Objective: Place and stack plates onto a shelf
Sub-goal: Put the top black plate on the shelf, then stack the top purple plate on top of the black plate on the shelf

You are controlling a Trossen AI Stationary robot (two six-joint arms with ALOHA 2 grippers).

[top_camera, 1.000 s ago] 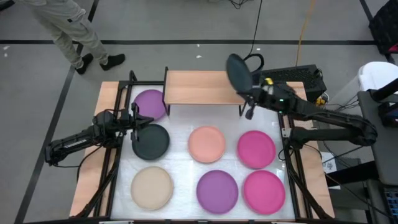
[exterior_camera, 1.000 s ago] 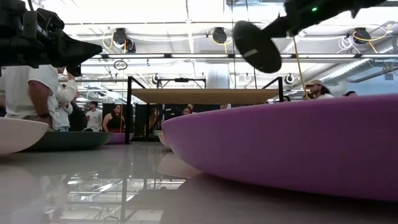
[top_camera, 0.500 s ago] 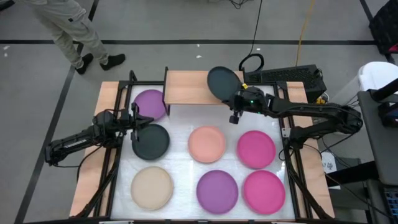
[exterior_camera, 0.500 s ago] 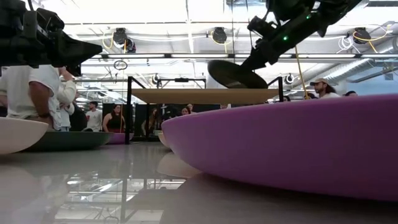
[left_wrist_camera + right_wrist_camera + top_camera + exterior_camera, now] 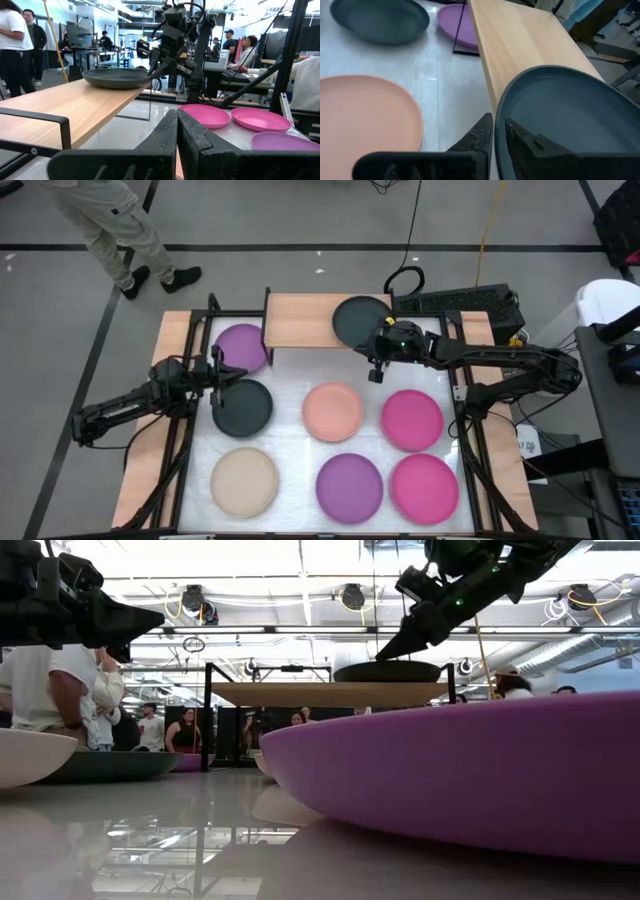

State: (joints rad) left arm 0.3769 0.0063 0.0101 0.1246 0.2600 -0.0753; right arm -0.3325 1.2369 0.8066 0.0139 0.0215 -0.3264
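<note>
A black-grey plate [image 5: 360, 319] lies flat on the right half of the shelf [image 5: 305, 320], its near rim past the shelf's edge. My right gripper [image 5: 379, 348] is shut on that rim. The low view shows this plate [image 5: 387, 671] level on the wooden top. My left gripper [image 5: 226, 374] is shut and hovers at the table's left, over the far rim of a second black-grey plate [image 5: 243, 406]. On the table lie a purple plate [image 5: 241, 346] by the shelf's left legs, and salmon [image 5: 332, 411], beige [image 5: 243, 480], purple [image 5: 349, 486] and two magenta plates [image 5: 412, 419] [image 5: 424, 487]. My right gripper pinches the black-grey plate's near rim [image 5: 501, 117], one finger [image 5: 532, 145] inside the dish and one finger [image 5: 476, 134] outside below it. The fingers come from the table's near-right side, slanting down. The plate's base sits level on the shelf top [image 5: 520, 45].
The shelf's left half [image 5: 290, 320] is bare wood. Black frame posts [image 5: 212, 305] stand at the table's corners. A person's legs [image 5: 110, 230] show on the floor beyond the far-left corner, and more people stand in the room behind.
My right gripper moved down and toward the table's left, tipping the black-grey plate from a steep tilt above the shelf's right end to level. The plate now lies on the shelf's right half, still held.
</note>
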